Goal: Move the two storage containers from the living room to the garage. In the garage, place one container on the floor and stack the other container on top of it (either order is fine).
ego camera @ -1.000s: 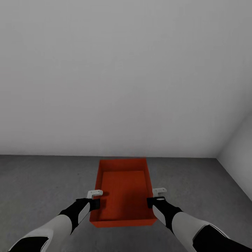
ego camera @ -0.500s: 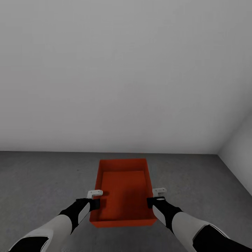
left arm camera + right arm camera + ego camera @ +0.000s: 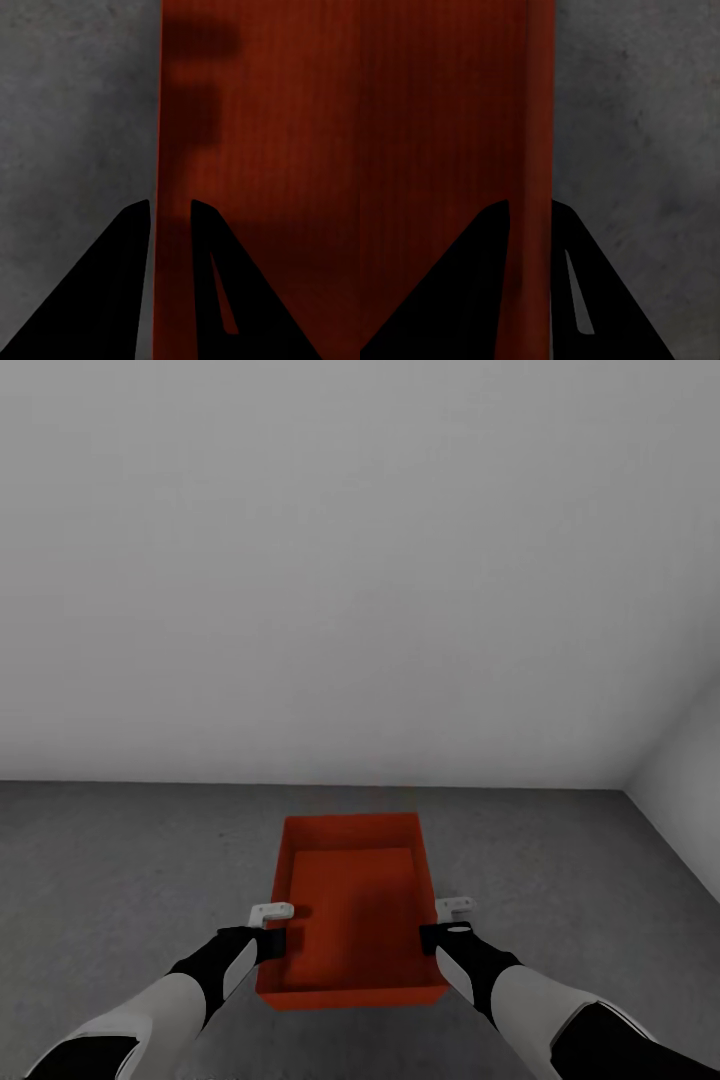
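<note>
1 storage container (image 3: pixel 350 910), 2 grippers: left gripper (image 3: pixel 170 214), right gripper (image 3: pixel 529 214) clamp its walls.

Bare garage-like room, dark grey mottled concrete floor (image 3: pixel 120 860), plain grey-white wall (image 3: pixel 340 560) straight ahead, second plain wall (image 3: pixel 690 810) meeting it at a corner on the right, unfurnished, simulator-rendered surfaces
</note>
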Controlling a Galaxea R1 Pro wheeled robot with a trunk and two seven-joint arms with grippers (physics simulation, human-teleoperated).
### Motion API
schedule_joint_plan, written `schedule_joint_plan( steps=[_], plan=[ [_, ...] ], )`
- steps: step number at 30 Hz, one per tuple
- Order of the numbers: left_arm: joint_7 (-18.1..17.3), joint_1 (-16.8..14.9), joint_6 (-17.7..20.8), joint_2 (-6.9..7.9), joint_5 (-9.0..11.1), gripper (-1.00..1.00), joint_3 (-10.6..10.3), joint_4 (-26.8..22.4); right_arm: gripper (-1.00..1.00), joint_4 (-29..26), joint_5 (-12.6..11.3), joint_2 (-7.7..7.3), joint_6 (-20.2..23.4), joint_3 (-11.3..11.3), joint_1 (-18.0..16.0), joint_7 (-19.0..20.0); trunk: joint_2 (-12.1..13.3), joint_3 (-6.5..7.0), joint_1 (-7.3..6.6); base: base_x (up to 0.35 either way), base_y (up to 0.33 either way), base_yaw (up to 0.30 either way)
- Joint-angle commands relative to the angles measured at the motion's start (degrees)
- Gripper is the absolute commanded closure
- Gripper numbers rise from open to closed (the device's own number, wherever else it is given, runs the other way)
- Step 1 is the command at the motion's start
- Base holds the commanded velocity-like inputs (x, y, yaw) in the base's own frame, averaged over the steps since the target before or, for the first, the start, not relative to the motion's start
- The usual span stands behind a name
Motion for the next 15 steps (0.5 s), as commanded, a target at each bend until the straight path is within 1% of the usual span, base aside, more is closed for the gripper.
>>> schedule_joint_plan(
  steps=[1, 12, 13, 15],
  plan=[
    [0.5, 0.0, 0.4, -0.04, -1.4, 1.0, -1.1, -0.2, 1.0, -0.1, -1.0, 0.65, 0.4, 0.8, 0.0, -0.3, -0.4, -0.32, 0.21, 0.0, 0.0, 0.0],
    [0.5, 0.0, 0.4, -0.04, -1.4, 1.0, -1.1, -0.2, 1.0, -0.1, -1.0, 0.64, 0.3, 0.8, 0.0, -0.3, -4.8, -3.27, 2.63, 0.0, 0.0, 0.0],
    [0.5, 0.0, 0.4, -0.04, -1.4, 1.0, -1.1, -0.2, 1.0, -0.1, -1.0, 0.64, 0.3, 0.8, 0.0, -0.3, -5.2, -3.5, 2.85, 0.0, 0.0, 0.0],
    [0.5, 0.0, 0.4, -0.04, -1.4, 1.0, -1.1, -0.2, 1.0, -0.1, -1.0, 0.64, 0.3, 0.8, 0.0, -0.3, -5.2, -3.55, 2.85, 0.0, 0.0, 0.0]
  ],
)
